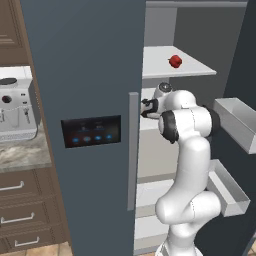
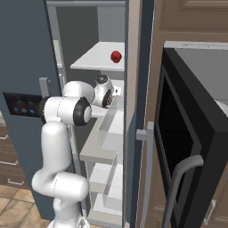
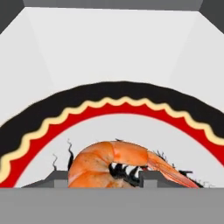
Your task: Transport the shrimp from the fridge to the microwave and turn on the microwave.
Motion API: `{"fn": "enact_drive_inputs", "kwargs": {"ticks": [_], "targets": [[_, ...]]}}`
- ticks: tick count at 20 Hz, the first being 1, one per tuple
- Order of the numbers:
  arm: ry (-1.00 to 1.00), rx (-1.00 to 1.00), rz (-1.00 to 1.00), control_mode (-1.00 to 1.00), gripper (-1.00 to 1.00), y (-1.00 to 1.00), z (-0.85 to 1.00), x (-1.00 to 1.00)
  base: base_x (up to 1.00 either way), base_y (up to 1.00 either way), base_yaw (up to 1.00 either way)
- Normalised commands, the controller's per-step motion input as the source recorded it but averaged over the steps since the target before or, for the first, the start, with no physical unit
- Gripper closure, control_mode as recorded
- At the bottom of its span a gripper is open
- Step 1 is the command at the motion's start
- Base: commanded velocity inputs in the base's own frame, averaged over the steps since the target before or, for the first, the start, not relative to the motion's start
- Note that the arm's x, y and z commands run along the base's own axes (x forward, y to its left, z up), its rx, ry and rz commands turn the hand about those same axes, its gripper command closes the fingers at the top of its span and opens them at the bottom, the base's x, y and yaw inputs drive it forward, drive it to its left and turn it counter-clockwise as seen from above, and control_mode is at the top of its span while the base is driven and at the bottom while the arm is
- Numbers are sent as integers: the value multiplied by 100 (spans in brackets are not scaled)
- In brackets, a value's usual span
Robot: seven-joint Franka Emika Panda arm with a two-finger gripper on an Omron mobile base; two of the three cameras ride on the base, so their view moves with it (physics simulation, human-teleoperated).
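The orange curved shrimp [image 3: 109, 164] lies on a round dish with a black, red and yellow rim [image 3: 122, 94], on a pale shelf inside the open fridge [image 1: 90, 75]. In the hand view my gripper [image 3: 105, 180] has a grey fingertip [image 3: 59, 179] on each side of the shrimp, close against it. Whether they press it cannot be made out. From the base views the hand [image 1: 147, 107] [image 2: 111, 92] reaches into the fridge's middle shelf. At the right stands the black microwave [image 2: 191, 133], its door swung open.
A round red fruit [image 1: 175, 61] [image 2: 116, 56] sits on the shelf above my hand. Grey door bins [image 1: 235, 122] jut out on the open fridge door at the right. A coffee machine [image 1: 15, 107] stands on the counter at left. The microwave's door handle [image 2: 180, 182] projects near the base.
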Motion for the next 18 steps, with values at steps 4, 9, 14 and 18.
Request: {"fn": "enact_drive_inputs", "kwargs": {"ticks": [4,9,14,18], "targets": [[0,1,0,-100,100,-6,-5,0,0,0,0],[-1,3,0,-100,100,-2,0,-7,0,0,0],[-5,3,0,-100,100,0,0,-24,0,0,0],[-7,1,0,-100,100,0,0,-21,0,0,0]]}}
